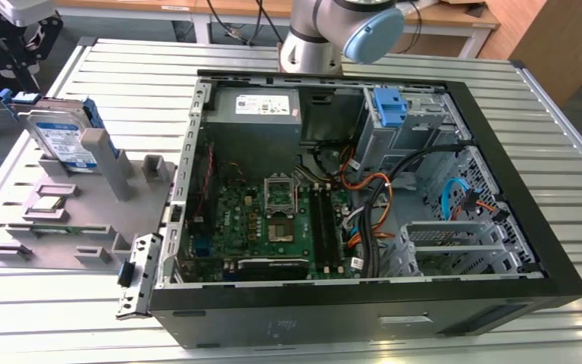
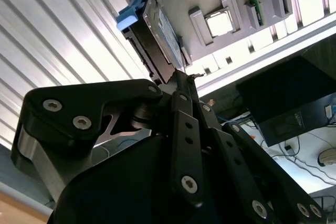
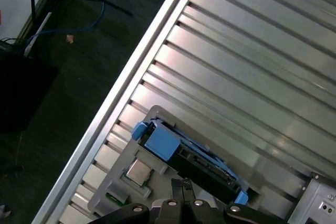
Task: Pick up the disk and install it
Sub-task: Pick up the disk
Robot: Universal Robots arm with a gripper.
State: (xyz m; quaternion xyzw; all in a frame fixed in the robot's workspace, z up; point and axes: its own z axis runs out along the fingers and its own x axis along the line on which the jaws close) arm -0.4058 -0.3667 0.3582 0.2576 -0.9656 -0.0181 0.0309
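the disk [image 1: 61,140] stood on edge in a grey holder [image 1: 94,227] on the counter [image 1: 129,64]. the exterior view showed the open computer case [image 1: 533,227] on the holder's right. in both wrist views the gripper [image 2: 181,77] [image 3: 181,186] was clenched on nothing, close to the disk's blue-railed end.

One disk [image 1: 64,142], one blue bracket [image 1: 390,106], one power-supply box [image 1: 255,106] — and one open computer case [image 1: 321,322].

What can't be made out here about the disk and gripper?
- Lower edge of the disk: exterior view, behind the grey holder.
- The disk's label: both wrist views, seen nearly edge-on.
- Whether the gripper touches the disk: second wrist view, its own links cover the spot.
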